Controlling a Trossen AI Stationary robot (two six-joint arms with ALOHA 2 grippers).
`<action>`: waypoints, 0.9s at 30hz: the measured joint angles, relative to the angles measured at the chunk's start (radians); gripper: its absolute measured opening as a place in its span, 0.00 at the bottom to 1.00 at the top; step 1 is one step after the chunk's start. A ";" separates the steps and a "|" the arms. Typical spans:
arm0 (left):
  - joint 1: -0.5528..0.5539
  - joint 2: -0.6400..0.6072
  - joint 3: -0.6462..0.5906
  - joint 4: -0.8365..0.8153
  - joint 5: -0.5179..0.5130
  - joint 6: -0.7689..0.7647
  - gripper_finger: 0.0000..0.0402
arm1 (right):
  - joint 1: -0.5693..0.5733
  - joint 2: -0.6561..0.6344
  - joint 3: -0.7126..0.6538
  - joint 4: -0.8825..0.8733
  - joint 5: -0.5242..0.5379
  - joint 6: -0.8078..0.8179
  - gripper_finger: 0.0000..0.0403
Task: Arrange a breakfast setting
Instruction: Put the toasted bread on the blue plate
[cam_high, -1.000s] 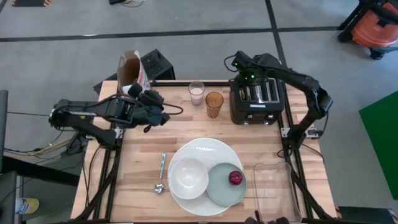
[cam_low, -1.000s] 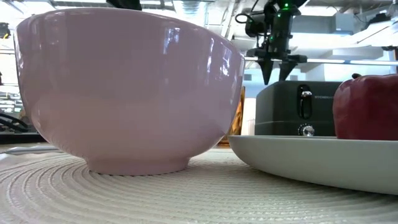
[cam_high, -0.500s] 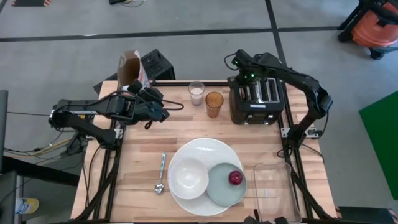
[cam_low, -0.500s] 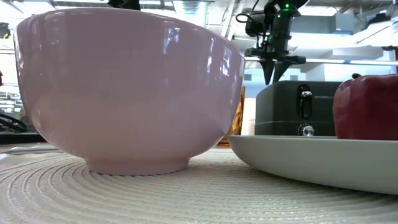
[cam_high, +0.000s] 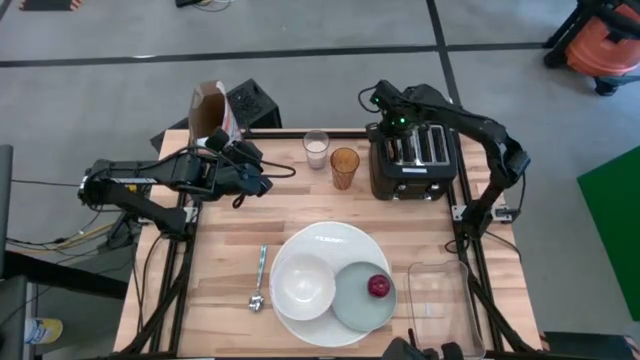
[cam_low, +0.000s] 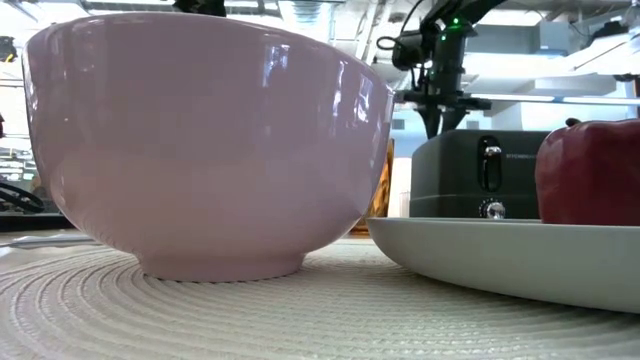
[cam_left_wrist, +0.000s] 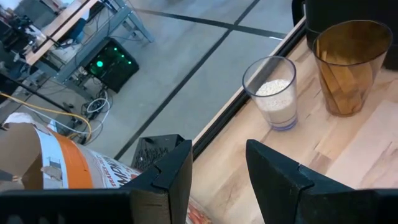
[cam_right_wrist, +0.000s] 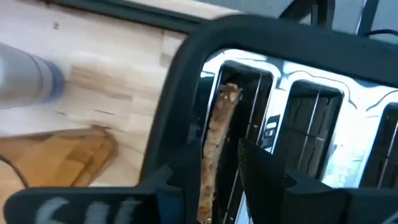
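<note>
The toast (cam_right_wrist: 219, 118) stands on edge in the slot of the black toaster (cam_high: 410, 160) nearest the glasses. My right gripper (cam_high: 392, 137) is over that slot, part open around the toast; it also shows in the low view (cam_low: 437, 118). My left gripper (cam_high: 243, 168) is open and empty at the far left, beside the orange-white cereal box (cam_high: 212, 112). The milk glass (cam_high: 316, 148) and amber glass (cam_high: 344, 166) stand at the far middle. The white bowl (cam_high: 303, 282) and the pale green plate (cam_high: 352, 300) with the red fruit (cam_high: 378, 286) sit on the large white plate (cam_high: 325, 240). The teal-handled spoon (cam_high: 259, 278) lies to its left. My right gripper is closing on the toast with its two fingers (cam_right_wrist: 261, 171), one to each side, at the toast's upper part (cam_right_wrist: 211, 155). The fingers come from above, pointing down. The toast stands upright, its lower part inside the toaster's slot.
A clear rectangular container (cam_high: 440, 305) stands at the near right, beside the large plate. In the low view the bowl (cam_low: 200, 150) fills the near left, and the red fruit (cam_low: 590, 170) on the green plate's rim (cam_low: 500, 260) hides part of the toaster (cam_low: 480, 180).
My right gripper has drawn its fingers together over the toaster's slot, from wide apart to nearly shut, and has sunk a little toward the toaster. The toast stays in the slot.
</note>
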 joint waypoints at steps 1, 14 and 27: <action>0.000 0.000 0.000 0.000 0.007 0.000 0.35 | 0.004 0.003 0.000 0.003 0.000 0.000 0.32; 0.001 0.000 0.000 0.000 0.022 0.000 0.35 | 0.008 0.101 0.004 -0.032 0.008 -0.023 0.32; 0.001 0.000 0.000 0.000 0.022 -0.001 0.35 | -0.007 0.098 0.000 -0.028 -0.016 -0.032 0.25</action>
